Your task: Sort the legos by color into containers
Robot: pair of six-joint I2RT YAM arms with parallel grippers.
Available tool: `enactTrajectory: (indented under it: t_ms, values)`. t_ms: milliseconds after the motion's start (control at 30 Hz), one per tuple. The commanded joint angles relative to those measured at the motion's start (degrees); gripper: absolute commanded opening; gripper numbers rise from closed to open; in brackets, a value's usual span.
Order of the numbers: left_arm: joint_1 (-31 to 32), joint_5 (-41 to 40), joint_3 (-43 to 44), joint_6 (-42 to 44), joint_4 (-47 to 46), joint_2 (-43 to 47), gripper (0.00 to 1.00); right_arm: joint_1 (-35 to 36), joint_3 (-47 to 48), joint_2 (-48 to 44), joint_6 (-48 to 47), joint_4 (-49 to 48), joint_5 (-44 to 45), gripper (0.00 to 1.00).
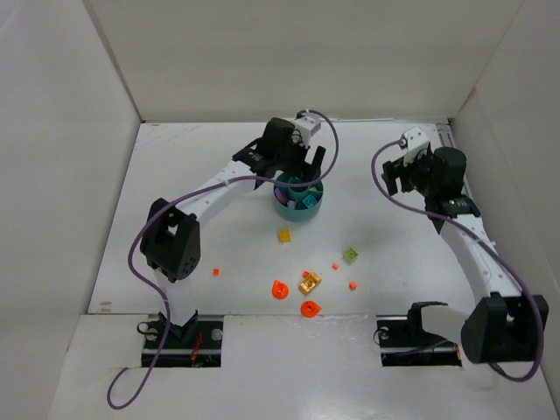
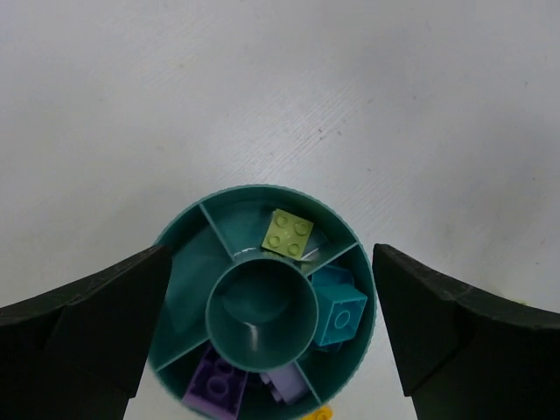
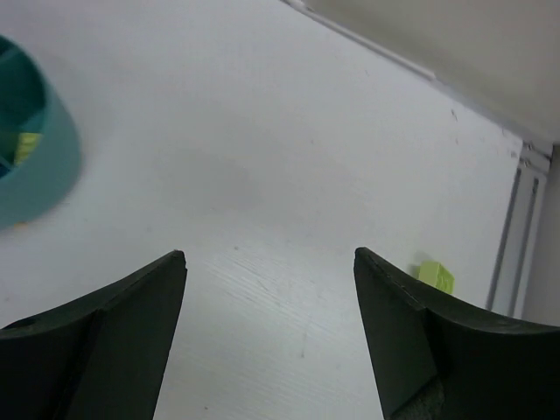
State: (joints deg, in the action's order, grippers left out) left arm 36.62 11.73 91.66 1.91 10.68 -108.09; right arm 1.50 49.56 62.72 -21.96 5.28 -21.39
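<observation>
Left gripper [image 2: 269, 248] above teal dish [image 2: 262, 190], jaws spread, nothing held; lime lego [image 2: 291, 234], turquoise lego [image 2: 339, 311] and purple lego [image 2: 219, 385] lie in separate outer sections; right gripper [image 3: 269, 254] jaws spread above table [image 3: 262, 157]; orange pieces [image 1: 279, 289], seemingly round, loose on table.

A white desk [image 1: 175, 149] is enclosed on three sides by plain white panels: a back panel [image 1: 297, 52], a left panel [image 1: 52, 157] and a right panel [image 1: 516, 122]. The desk surface is seen to be matte, finely ridged and faintly scuffed. A pale strip [image 3: 512, 219] is set along its far right edge, below the wall. A glossy white ledge [image 1: 289, 376] is laid across the near edge. Soft, even light is cast, with only faint shadows.
</observation>
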Motion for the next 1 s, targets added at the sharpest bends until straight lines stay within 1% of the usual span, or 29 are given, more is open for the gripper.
enactTrajectory:
  t_ms: [0,33,100,133,200,233,267,300,333,367,400,433,500,533,667,800,967]
  values:
    - [-0.94,-0.38,-2.53,-3.75,-6.62,10.69,1.0,-2.01,7.2,7.04,2.53,5.79,16.98,0.82]
    - [-1.55,-0.91,-3.93,-4.45,-7.16,11.75,1.0,-2.72,11.48,12.2,2.53,8.23,17.95,0.82]
    - [-2.25,-1.62,-5.08,-7.0,-7.68,13.6,1.0,-4.48,16.94,17.94,0.96,11.49,20.06,0.82]
    - [-2.87,-2.14,-5.61,-8.23,-7.69,15.26,1.0,-6.31,22.98,23.79,-0.62,15.34,20.94,0.82]
    - [-5.67,-1.62,-8.24,-10.86,-7.69,17.03,1.0,-7.99,29.77,29.8,-3.43,19.66,21.74,0.82]
    - [-6.9,-0.23,-9.81,-12.62,-8.82,19.21,1.0,-8.52,33.11,32.7,-5.53,21.25,21.74,0.82]
    - [-9.0,0.66,-11.74,-13.24,-9.79,20.45,1.0,-9.22,39.32,38.39,-10.25,24.05,21.74,0.82]
    - [-9.98,0.67,-15.51,-13.86,-10.67,21.68,1.0,-9.23,42.78,41.4,-12.82,26.25,21.74,0.82]
    - [-10.77,0.67,-17.28,-13.87,-11.9,22.74,1.0,-10.01,46.21,44.22,-14.5,28.71,21.74,0.82]
    - [-11.48,0.67,-18.87,-14.39,-11.91,24.84,1.0,-11.59,51.98,46.68,-15.56,33.09,21.74,0.82]
    - [-12.62,-0.2,-21.15,-15.0,-11.91,25.64,1.0,-12.39,54.48,50.88,-16.79,35.22,21.74,0.82]
    - [-12.63,-1.34,-22.21,-15.01,-11.91,26.44,1.0,-13.09,56.33,52.58,-16.8,36.81,22.7,0.82]
    - [-14.12,-2.67,-24.24,-15.7,-12.43,28.28,1.0,-14.85,57.4,55.39,-17.33,37.61,23.23,0.82]
    - [-14.12,-3.2,-26.16,-15.71,-12.96,28.29,1.0,-14.86,57.92,56.19,-17.33,37.61,21.84,0.82]
    - [-15.96,-3.2,-28.81,-16.24,-14.19,29.08,1.0,-16.17,57.93,60.06,-17.33,37.61,20.42,0.81]
    - [-17.02,-2.67,-28.82,-16.24,-13.14,29.08,1.0,-16.17,57.93,62.17,-17.33,36.47,20.42,0.78]
    - [-18.16,-2.67,-29.87,-16.24,-13.14,29.08,1.0,-16.7,57.23,62.7,-18.38,35.42,19.72,0.78]
